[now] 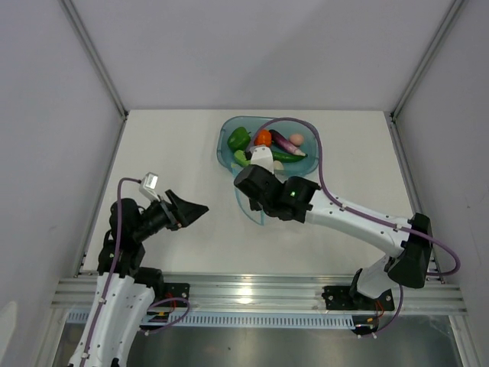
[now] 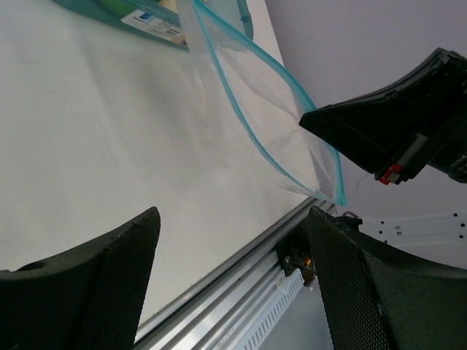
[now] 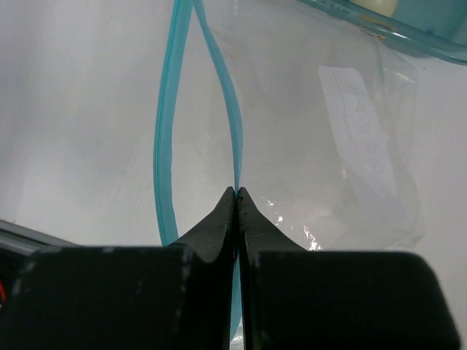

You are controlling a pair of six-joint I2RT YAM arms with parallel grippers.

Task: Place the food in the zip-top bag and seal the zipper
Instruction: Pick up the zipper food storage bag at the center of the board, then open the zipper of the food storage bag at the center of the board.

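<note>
The food lies in a teal tub at the back: a green bell pepper, an orange round one, a purple eggplant, a beige egg and a dark green long one. My right gripper is shut on the zipper, pinching one lip of the zip-top bag. The mouth gapes and the bag is lifted off the table. My left gripper stands open to the left of the bag, apart from it, with nothing between its fingers.
The tub's labelled wall shows just behind the bag. A metal rail runs along the table's near edge. White walls and frame posts close in the back and both sides.
</note>
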